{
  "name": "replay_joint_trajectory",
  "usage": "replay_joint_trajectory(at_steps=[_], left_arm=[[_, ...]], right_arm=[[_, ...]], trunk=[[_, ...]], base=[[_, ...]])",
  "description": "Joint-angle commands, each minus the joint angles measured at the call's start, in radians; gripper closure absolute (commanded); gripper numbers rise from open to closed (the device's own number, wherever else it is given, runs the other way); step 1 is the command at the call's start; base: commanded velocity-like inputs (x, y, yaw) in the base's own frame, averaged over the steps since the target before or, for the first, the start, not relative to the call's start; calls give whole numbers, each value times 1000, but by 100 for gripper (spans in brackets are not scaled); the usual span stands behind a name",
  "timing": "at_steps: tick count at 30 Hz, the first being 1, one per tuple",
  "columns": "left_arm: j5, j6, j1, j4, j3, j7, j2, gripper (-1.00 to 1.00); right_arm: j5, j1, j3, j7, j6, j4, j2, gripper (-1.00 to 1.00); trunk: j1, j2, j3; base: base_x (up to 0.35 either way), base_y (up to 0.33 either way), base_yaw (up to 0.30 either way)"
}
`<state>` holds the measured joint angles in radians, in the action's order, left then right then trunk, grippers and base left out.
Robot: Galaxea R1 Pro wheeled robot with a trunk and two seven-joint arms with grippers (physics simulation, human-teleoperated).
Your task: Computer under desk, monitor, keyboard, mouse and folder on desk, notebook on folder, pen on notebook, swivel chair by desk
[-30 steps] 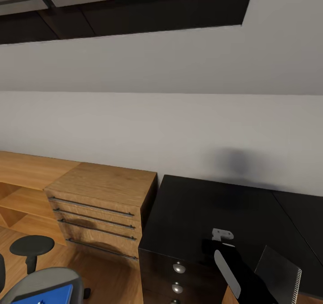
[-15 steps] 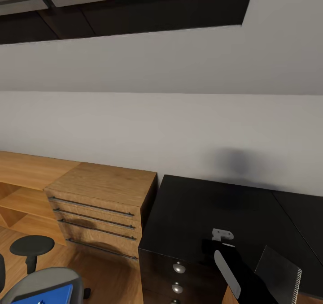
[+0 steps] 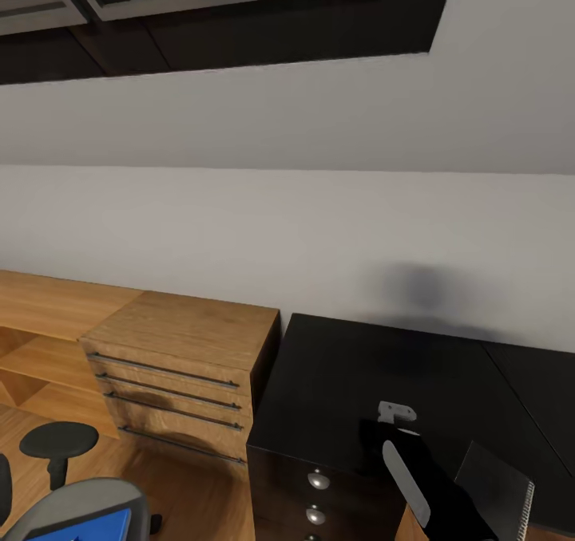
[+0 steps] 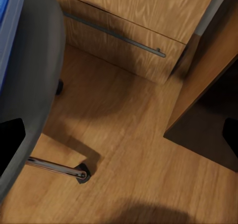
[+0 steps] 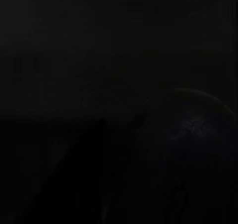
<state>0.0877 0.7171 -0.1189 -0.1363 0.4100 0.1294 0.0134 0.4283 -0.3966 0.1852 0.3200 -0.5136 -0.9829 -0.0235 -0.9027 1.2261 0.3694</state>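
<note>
The right arm [image 3: 415, 477] was parked low over the desk [image 3: 351, 373], but I honestly couldn't tell whether its gripper was wide, narrow or holding anything, since the right wrist view was basically black. The left gripper's fingers [image 4: 11, 140] sat dark at the edges of its view, spread wide with nothing between them, hanging over the wood floor [image 4: 129, 149]. Right beside it was the swivel chair [image 4: 34, 60] with the blue folder [image 3: 80, 525] on its seat, so I'd guess that's the next pickup. The wooden drawer cabinet [image 3: 184, 365] stood against the desk.
</note>
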Motion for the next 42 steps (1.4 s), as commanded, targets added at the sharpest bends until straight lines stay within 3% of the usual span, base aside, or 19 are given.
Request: replay_joint_trajectory(at_steps=[1,12,20,25,31,42], left_arm=[[9,2,0,0,9,3,0,-100],[10,2,-1,0,9,3,0,-100],[10,2,-1,0,8,3,0,-100],[10,2,-1,0,8,3,0,-100],[11,2,-1,0,7,3,1,-100],[12,1,0,0,7,2,1,-100]], right_arm=[[12,0,4,9,-2,-25,-2,100],[10,1,-1,12,-160,-183,-3,100],[10,1,-39,16,-253,-250,1,100],[9,1,-43,16,-267,-262,-1,100],[8,1,-44,17,-270,-286,-3,100],[0,4,-48,18,-267,-332,-15,100]], trunk=[[4,-7,-2],[46,-84,-36],[73,-133,-58],[73,-133,-58],[96,-175,-77],[96,-175,-77]], base=[[0,0,0],[0,0,0],[0,0,-120],[0,0,-249],[0,0,-261],[0,0,-261]])
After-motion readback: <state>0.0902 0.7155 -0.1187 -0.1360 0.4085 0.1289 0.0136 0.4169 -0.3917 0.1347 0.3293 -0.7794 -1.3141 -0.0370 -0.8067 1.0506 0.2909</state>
